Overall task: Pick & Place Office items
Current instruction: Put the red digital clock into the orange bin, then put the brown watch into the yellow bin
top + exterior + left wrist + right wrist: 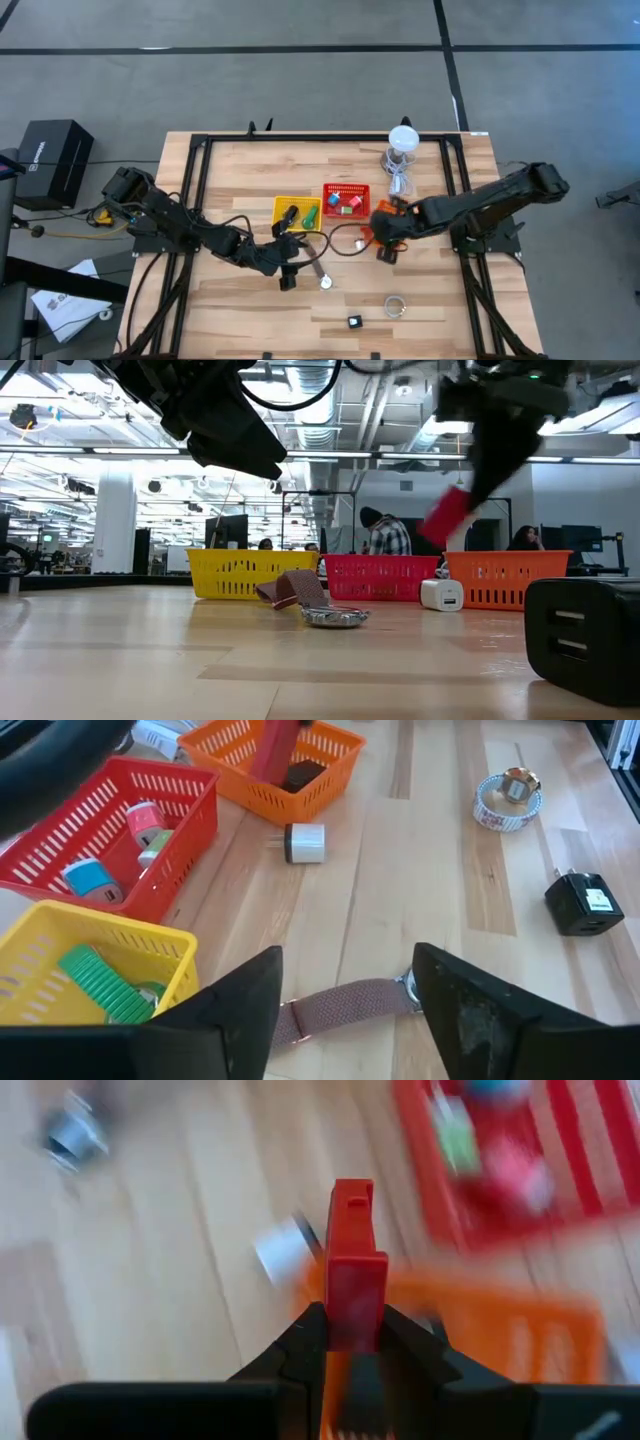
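My left gripper stands open above a brown strap that arches up off the table in front of the yellow basket; a metal piece lies at the strap's end. The fingers stand either side of the strap and clear of it in the left wrist view. My right gripper is shut on a flat red item near the orange basket. A white plug, a tape ring and a black adapter lie loose on the table. My right gripper pinches the red item by one end between its two fingers, and the rest sticks out past the fingertips. The fingers slant down from above. The item hangs tilted and clear of the table, beside the orange basket.
The red basket holds small coloured items, and the yellow basket holds a green one. A white-topped object with a coiled cable stands at the far edge. A black frame borders the table. Bare wood lies toward the near edge.
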